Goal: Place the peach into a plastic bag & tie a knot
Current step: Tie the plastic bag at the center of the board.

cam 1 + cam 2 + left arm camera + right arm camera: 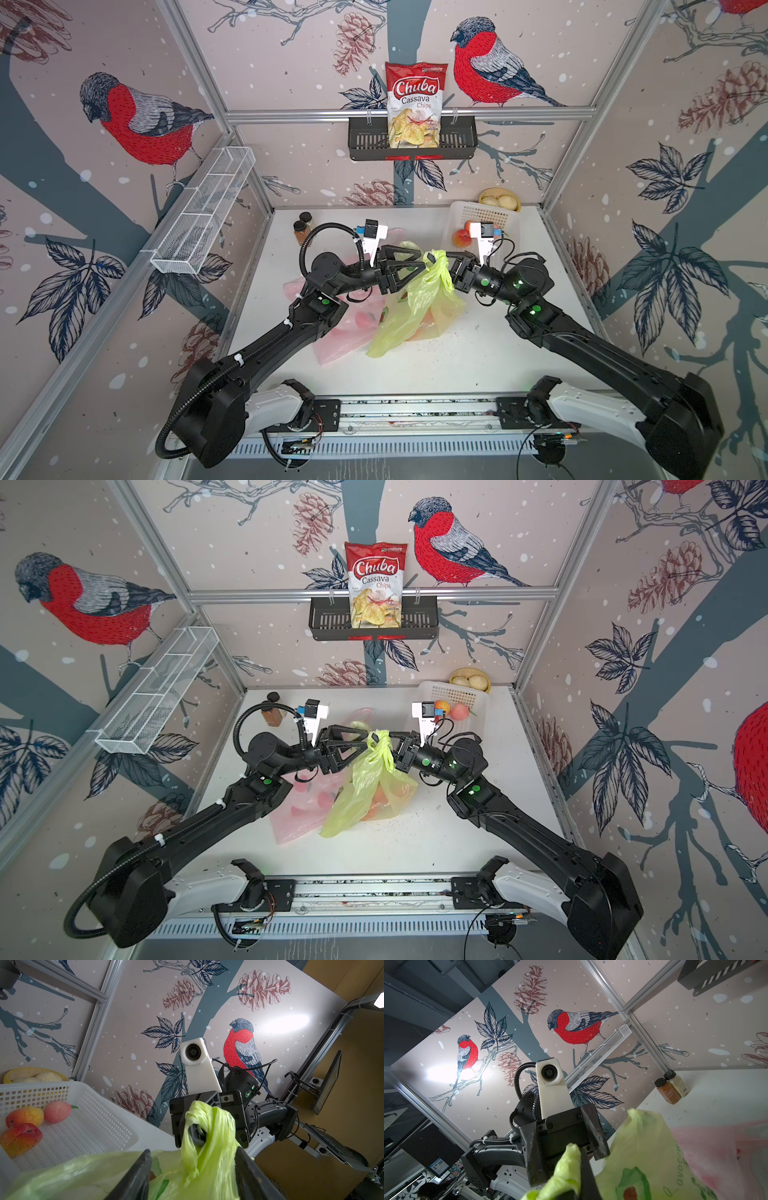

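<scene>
Green plastic bag (415,316) is pinched in right claw (448,266); left claw (424,266) gapes around it.

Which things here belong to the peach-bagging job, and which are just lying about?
Job: green bag; right tool shut on its twisted top; left tool open beside it; peaches in white basket.
Lying about: pink bag, spice jars, chips packet, buns, wire shelf.

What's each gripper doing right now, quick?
Left gripper: open, green bag between its jaws, not pinched.
Right gripper: closed, holding the green bag's twisted top.
</scene>
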Controlling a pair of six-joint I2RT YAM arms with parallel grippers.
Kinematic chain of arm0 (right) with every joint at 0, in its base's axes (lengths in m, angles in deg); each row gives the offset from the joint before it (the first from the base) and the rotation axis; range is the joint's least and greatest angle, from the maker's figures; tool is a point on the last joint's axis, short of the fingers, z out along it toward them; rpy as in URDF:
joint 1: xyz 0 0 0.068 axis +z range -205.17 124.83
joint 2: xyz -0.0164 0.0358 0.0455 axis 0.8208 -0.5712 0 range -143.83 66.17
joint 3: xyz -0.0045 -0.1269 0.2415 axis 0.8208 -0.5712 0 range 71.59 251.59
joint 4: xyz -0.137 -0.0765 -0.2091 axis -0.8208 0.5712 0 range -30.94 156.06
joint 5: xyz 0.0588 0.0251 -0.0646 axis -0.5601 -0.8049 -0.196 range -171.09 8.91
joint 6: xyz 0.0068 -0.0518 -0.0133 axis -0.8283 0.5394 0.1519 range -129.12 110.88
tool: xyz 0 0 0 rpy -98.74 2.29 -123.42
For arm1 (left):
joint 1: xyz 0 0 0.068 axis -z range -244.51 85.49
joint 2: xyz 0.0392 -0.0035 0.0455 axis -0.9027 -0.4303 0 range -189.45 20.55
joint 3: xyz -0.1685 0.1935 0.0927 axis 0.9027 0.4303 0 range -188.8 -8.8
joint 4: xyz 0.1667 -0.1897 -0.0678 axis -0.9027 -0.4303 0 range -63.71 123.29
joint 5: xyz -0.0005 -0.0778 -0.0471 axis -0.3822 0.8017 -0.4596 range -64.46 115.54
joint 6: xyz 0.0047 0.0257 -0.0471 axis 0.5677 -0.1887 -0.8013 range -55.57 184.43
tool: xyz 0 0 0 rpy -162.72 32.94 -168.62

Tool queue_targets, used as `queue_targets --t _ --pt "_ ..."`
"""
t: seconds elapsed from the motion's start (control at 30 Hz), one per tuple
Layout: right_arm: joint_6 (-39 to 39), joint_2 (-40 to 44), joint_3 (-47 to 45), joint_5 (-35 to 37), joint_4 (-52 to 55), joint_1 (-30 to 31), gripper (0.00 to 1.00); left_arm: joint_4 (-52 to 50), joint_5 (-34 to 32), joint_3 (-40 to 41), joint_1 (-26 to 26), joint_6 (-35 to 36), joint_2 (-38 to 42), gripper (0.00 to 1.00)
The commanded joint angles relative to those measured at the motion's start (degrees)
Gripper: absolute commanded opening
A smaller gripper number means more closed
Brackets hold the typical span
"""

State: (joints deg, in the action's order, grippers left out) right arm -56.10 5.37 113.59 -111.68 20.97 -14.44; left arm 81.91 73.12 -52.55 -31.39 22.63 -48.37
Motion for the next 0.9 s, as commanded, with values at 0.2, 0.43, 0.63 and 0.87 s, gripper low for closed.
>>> queue_targets --t 0.2,0.43,0.63,0.87 --pt "0.0 -0.4 0.6 -0.7 -1.7 0.4 0.00 0.7 2.9 -1.9 1.4 1.2 -1.9 0.49" --pt "0.4 -0.5 1.1 -0.7 -1.1 0.6 0.00 -1.0 2.7 -1.8 1.7 2.5 -1.5 0.24" --pt "2.5 0.1 0.7 -0.1 2.0 0.7 0.00 -5.9 -1.3 -2.8 0.8 3.7 -1.5 0.00" --pt "11.2 1.6 -2.4 9.1 16.3 0.3 0.02 -12.7 -2.8 -4.1 -0.7 4.5 -6.7 0.00"
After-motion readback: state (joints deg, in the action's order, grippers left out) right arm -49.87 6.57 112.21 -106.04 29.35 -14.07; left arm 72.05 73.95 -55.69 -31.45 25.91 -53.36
